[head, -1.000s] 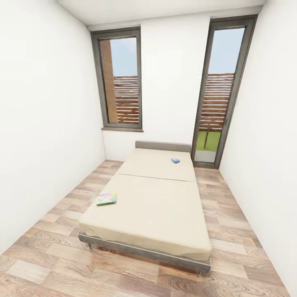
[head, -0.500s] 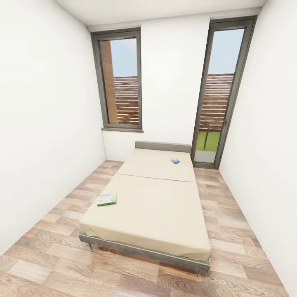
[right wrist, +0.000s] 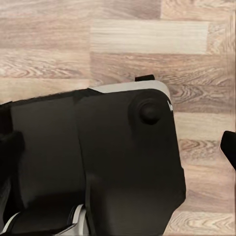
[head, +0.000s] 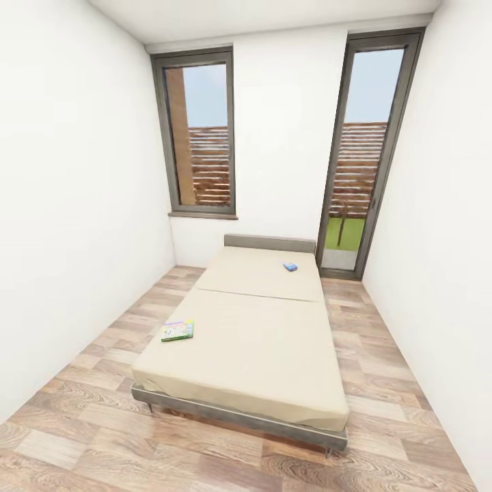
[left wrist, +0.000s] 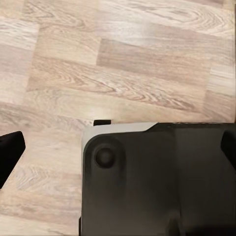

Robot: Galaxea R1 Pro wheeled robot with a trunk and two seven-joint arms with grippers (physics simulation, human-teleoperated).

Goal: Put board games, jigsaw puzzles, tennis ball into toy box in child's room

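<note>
Where mattress ends: green-edged Monopoly box (head: 177, 331), small blue box (head: 290, 266); jaws' state indiscernible.

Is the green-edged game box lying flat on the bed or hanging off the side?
Flat on it. The green-edged game box rests wholly on the mattress at the bed's left edge.

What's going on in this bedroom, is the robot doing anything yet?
Nothing is being handled yet. The robot faces the bed from its foot end. Two board games lie on the mattress: the green-edged box near one side edge and the small blue box up by the headboard. Both wrist cameras look down at the wood floor.
</note>
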